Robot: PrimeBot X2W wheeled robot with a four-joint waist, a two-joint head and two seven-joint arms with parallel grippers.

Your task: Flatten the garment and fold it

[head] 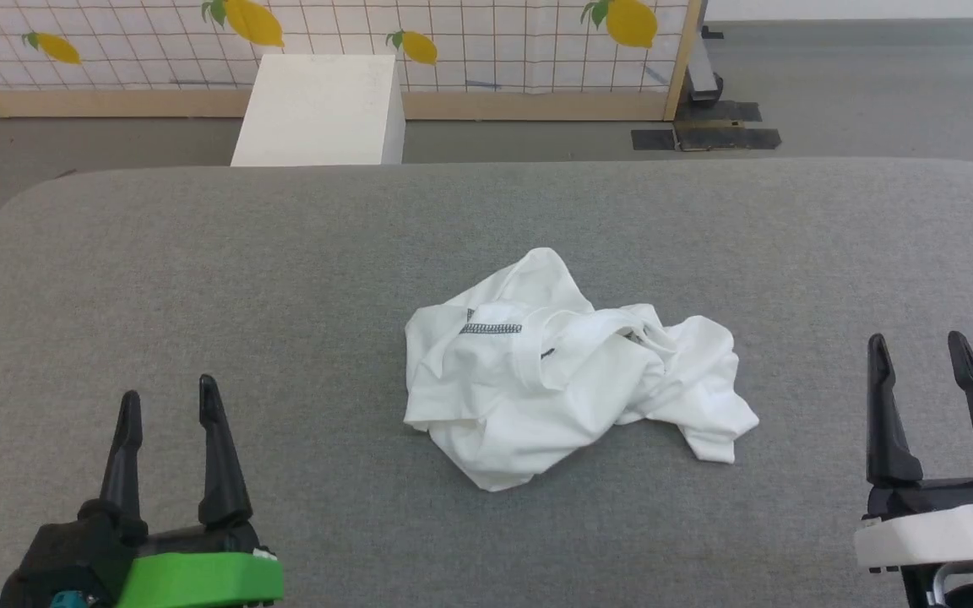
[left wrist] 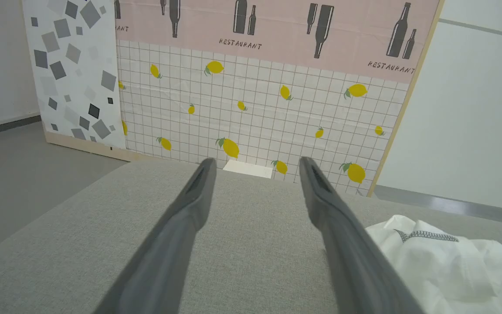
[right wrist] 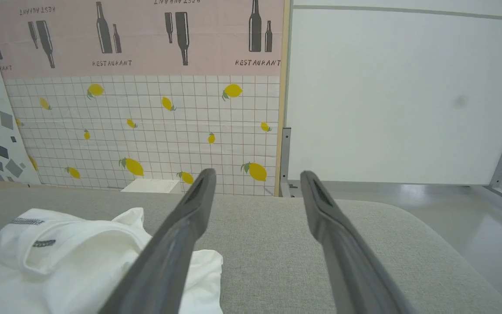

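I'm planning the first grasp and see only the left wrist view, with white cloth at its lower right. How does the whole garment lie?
Observer: The garment is a crumpled heap at mid-table, nothing spread flat.
Operator: Is my left gripper touching it?
Observer: No, the left gripper sits apart, bare table between.
Operator: And the right one?
Observer: The right gripper is open, right of the heap, also apart.
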